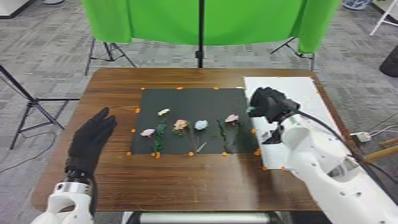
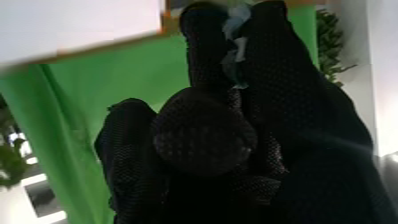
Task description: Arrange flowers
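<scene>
- The right black-gloved hand [image 1: 271, 105] is over the left part of a smooth white rectangular board [image 1: 306, 95], its fingers closed on a thin, pale blue-green piece [image 2: 238, 50], probably a leaf or petal of a flower.
- That piece is pinched near the fingertips, likely so it can be set down without crushing; such a light grip could let it slip or twist.
- The left black-gloved hand [image 1: 91, 134] hovers beside the mat with fingers straight, holding nothing, presumably to leave the right arm room.
- On a black oblong mat [image 1: 191, 102] lie a cream flower [image 1: 163, 112], a pink flower at the left [image 1: 147, 132], a peach flower [image 1: 180, 124], a pale bluish-white flower [image 1: 201, 124] and a pink flower at the right [image 1: 232, 118].
- Most blooms point away from the robot, perhaps to keep stems within reach and the dark ground setting off their colours.
- Small orange tabs [image 1: 179, 88] line the mat's edge, likely fixing it.
- Beneath is a brown wooden table [image 1: 195, 185]; beyond, bright green cloth [image 1: 151, 20] hangs above grey flooring [image 1: 44, 50].
</scene>
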`<control>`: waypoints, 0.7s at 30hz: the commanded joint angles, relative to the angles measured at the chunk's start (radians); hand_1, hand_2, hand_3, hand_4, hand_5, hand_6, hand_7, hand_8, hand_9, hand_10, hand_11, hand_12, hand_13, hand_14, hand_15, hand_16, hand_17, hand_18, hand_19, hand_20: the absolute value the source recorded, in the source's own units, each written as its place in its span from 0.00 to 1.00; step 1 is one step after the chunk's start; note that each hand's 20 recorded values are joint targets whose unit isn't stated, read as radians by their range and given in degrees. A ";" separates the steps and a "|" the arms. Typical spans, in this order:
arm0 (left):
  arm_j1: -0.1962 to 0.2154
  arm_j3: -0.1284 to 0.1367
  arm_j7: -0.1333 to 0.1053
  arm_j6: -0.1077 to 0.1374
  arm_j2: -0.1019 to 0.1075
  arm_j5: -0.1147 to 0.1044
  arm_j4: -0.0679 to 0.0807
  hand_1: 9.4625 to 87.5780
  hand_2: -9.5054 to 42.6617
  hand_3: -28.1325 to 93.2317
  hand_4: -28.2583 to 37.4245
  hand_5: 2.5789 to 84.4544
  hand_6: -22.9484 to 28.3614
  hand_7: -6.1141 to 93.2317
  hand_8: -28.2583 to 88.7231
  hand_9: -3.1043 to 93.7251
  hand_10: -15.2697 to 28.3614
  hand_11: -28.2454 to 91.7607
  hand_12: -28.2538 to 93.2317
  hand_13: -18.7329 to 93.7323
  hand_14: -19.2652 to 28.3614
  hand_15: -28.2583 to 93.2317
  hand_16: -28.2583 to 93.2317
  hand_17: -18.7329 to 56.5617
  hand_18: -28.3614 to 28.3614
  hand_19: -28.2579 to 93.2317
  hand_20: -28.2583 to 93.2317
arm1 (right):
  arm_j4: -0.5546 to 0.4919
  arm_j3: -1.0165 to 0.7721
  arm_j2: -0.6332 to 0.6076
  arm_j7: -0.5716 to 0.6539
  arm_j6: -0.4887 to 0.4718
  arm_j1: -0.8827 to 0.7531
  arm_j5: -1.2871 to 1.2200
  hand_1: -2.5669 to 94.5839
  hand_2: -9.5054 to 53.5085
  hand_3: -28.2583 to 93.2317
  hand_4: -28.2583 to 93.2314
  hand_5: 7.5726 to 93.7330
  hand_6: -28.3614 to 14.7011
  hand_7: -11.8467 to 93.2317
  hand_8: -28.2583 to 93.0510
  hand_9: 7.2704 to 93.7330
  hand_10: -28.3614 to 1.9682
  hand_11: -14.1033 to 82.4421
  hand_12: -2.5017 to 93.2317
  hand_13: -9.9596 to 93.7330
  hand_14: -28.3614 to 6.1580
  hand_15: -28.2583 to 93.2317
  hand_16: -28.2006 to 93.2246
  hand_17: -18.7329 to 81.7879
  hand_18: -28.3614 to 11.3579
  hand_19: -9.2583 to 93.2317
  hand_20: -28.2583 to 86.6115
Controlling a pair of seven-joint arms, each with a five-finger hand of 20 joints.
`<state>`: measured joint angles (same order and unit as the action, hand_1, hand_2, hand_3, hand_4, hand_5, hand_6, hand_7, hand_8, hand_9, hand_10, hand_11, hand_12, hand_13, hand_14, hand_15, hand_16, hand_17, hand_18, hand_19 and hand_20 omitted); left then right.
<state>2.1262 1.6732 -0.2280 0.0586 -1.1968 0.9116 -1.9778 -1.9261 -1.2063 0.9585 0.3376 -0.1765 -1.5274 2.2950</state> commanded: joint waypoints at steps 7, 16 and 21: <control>0.012 -0.002 0.009 -0.013 -0.013 0.007 0.002 0.18 0.15 0.75 0.10 0.46 0.55 0.10 0.20 0.43 0.65 0.32 0.34 0.42 0.72 0.29 0.26 0.33 0.71 0.27 0.40 | 0.007 0.000 0.063 0.000 0.023 -0.079 0.015 0.70 0.00 0.60 0.16 0.82 0.61 0.26 0.34 0.97 0.64 0.24 0.45 1.00 0.81 0.70 0.52 0.87 0.54 1.00 0.67; 0.011 -0.002 0.008 -0.013 -0.012 0.007 0.004 0.18 0.14 0.76 0.10 0.46 0.55 0.10 0.20 0.43 0.64 0.32 0.34 0.42 0.72 0.29 0.26 0.33 0.71 0.27 0.40 | 0.002 -0.013 0.068 0.002 -0.029 -0.095 0.024 0.66 0.00 0.56 0.19 0.78 0.63 0.25 0.33 0.90 0.58 0.30 0.39 0.99 0.80 0.70 0.52 0.86 0.52 1.00 0.68; 0.015 0.000 0.007 -0.016 -0.011 0.007 0.003 0.18 0.14 0.76 0.10 0.46 0.55 0.10 0.20 0.43 0.64 0.32 0.34 0.42 0.72 0.29 0.26 0.32 0.71 0.27 0.40 | -0.001 -0.022 0.069 -0.003 -0.046 -0.104 0.040 0.60 0.00 0.62 0.17 0.75 0.64 0.25 0.31 0.87 0.54 0.34 0.35 0.98 0.80 0.71 0.52 0.86 0.52 1.00 0.68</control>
<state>2.1279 1.6724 -0.2281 0.0551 -1.2006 0.9120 -1.9773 -1.9193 -1.2157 1.0242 0.3381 -0.1980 -1.6045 2.3060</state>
